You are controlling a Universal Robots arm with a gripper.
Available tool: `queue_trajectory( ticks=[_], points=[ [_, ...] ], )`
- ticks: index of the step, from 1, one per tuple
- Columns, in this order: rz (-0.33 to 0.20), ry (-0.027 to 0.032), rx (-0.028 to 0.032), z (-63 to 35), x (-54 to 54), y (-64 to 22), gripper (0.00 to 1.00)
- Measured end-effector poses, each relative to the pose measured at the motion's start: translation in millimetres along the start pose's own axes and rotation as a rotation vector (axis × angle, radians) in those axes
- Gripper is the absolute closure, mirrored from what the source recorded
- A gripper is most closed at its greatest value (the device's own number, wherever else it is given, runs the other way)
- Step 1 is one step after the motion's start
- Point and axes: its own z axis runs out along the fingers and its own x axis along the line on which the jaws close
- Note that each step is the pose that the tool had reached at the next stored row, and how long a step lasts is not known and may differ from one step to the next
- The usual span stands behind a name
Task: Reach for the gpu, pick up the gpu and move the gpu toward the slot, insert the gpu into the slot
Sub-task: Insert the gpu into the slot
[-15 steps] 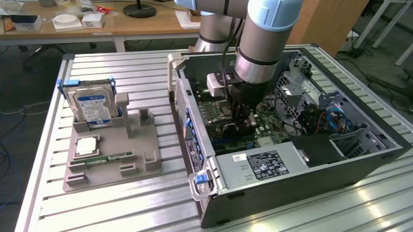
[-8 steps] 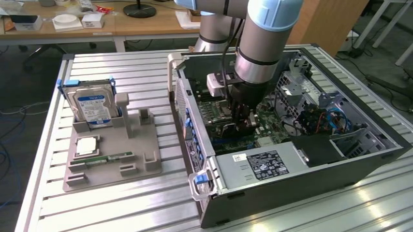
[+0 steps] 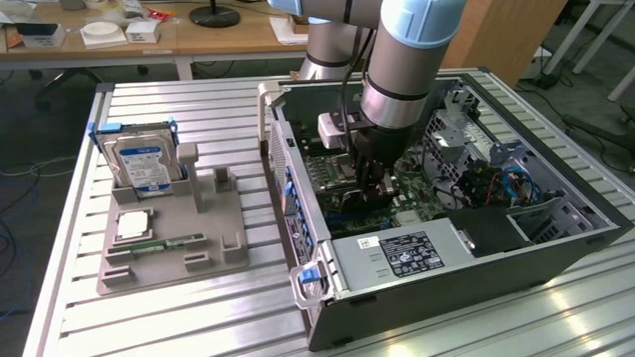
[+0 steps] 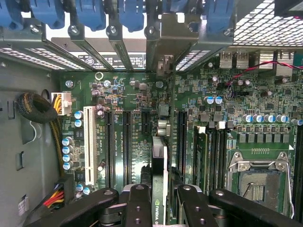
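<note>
In the wrist view we look first at the hand (image 4: 159, 198): its black fingers (image 4: 137, 205) are partly closed on the gpu (image 4: 159, 182), which stands edge-on between them, a thin card with a green-and-white logo strip on its near edge. The card's far end with its metal bracket (image 4: 163, 56) reaches up to the row of blue-clipped bracket bays. Below it lies the green motherboard (image 4: 236, 94) — the card sits in line with one long black slot (image 4: 182, 142), though we cannot tell whether it is seated. To one side is the square silver processor socket (image 4: 260, 177).

In the exterior view the arm (image 3: 402, 74) reaches straight down into the open computer case (image 3: 476, 260) on the slatted bench (image 3: 198, 312). On the exterior view's left a grey holder tray (image 3: 223, 245) carries a blue-labelled hard drive (image 3: 141, 163) upright — well apart from the case.
</note>
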Motion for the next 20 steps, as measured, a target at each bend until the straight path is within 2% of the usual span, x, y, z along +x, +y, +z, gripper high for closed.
queue_trajectory(
  ticks=[6,17,20],
  points=[
    [0.0,0.0052,-0.0009,-0.4,-0.3,-2.3,0.74],
    [0.0,0.0053,-0.0006,-0.2,-1.4,-3.6,0.74],
    [0.0,0.0054,-0.0047,-0.2,-1.1,-4.5,0.74]
  ],
)
